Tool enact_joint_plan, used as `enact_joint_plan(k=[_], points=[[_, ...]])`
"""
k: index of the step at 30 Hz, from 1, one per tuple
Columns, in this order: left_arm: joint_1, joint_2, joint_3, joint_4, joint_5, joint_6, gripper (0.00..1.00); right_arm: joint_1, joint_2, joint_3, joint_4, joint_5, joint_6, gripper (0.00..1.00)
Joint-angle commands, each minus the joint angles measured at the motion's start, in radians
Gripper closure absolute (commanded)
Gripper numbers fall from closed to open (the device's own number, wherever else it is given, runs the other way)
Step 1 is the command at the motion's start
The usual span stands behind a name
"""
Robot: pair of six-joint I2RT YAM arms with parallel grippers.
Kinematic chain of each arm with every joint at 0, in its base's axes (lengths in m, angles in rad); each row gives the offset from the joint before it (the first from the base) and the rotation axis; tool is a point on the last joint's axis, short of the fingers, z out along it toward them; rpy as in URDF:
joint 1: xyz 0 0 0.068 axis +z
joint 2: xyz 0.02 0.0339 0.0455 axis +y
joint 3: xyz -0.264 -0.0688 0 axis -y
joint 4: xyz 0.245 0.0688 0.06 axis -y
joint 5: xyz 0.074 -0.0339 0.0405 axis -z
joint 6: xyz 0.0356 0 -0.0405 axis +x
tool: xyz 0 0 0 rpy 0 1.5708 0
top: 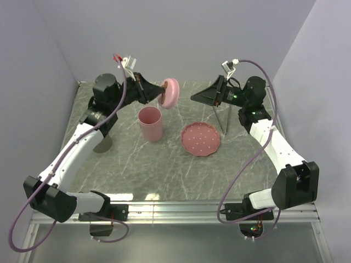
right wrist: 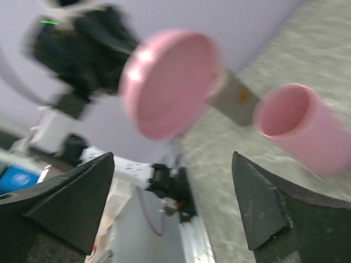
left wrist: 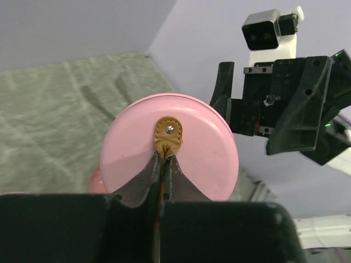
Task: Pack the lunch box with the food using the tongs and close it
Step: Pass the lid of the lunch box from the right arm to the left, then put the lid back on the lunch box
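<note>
My left gripper (top: pixel 159 92) is raised over the back of the table and shut on the tan leather tab (left wrist: pixel 167 137) of the round pink lid (top: pixel 171 92), which it holds on edge. The open pink lunch box (top: pixel 150 124) stands upright just below and in front of the lid. To the right of the lid, in the air, my right gripper (top: pixel 200 97) is open with nothing between its fingers (right wrist: pixel 258 208). The thin grey tongs (top: pixel 221 120) lie on the table below that gripper's body. No food shows. The right wrist view is blurred; it shows the lid (right wrist: pixel 167 82) and the lunch box (right wrist: pixel 299 126).
A pink speckled plate (top: pixel 201 138) lies on the grey marbled table right of the lunch box, close to the tongs' tips. Pale walls close in the back and both sides. A metal rail (top: pixel 181 207) runs along the near edge by the arm bases.
</note>
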Motion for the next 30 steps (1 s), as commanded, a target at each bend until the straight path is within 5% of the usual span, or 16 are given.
enact_joint_plan(k=[1, 5, 14, 20, 30], points=[[0.000, 0.009, 0.199, -0.362, -0.125, 0.282, 1.00, -0.057, -0.052, 0.076, -0.321, 0.026, -0.279, 0.05], [0.003, 0.067, 0.293, -0.568, -0.245, 0.500, 1.00, -0.110, -0.045, 0.150, -0.561, 0.095, -0.482, 0.00], [0.004, 0.259, 0.492, -0.797, -0.362, 0.623, 1.00, -0.183, -0.014, 0.357, -1.032, 0.355, -0.832, 0.00], [0.004, 0.404, 0.614, -0.920, -0.397, 0.676, 1.00, -0.206, -0.080, 0.334, -1.054, 0.441, -0.870, 0.00], [-0.011, 0.432, 0.536, -0.902, -0.400, 0.666, 1.00, -0.209, -0.086, 0.307, -1.051, 0.438, -0.857, 0.00]])
